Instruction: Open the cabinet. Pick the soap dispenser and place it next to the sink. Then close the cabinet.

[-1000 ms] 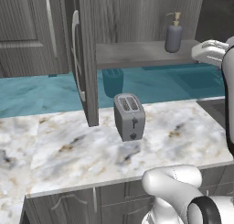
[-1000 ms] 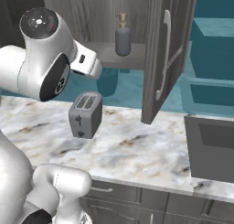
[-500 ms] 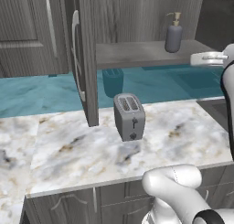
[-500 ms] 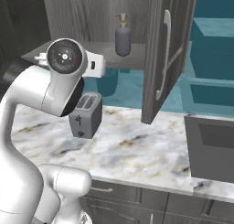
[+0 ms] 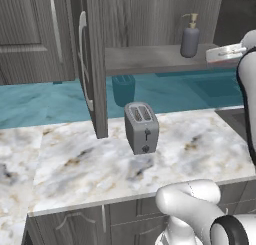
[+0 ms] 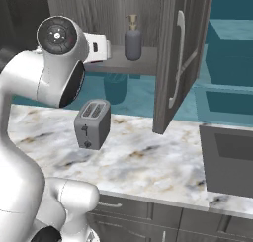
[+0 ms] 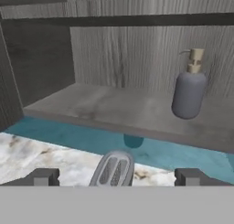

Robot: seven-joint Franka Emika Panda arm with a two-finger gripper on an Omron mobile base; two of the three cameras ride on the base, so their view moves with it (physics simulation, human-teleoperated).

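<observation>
A white-and-brown marble tabletop [image 5: 90,164] runs in front of me under a teal back wall, with a grey toaster [image 5: 141,127] standing upright near its middle. Above it the cabinet [image 5: 95,64] has both doors swung wide, and its wooden shelf [image 7: 114,106] lies open to me. The soap dispenser [image 7: 188,88] stands upright toward the right end of that shelf, about halfway back, its brass pump pointing left in my hand view. My fingers [image 7: 116,177] are spread wide apart and hold nothing; they hang in front of the shelf's front edge, above the toaster, well short of the bottle and to its left. The sink [image 6: 230,159] sits at the right edge of the tabletop, beyond the right door.
</observation>
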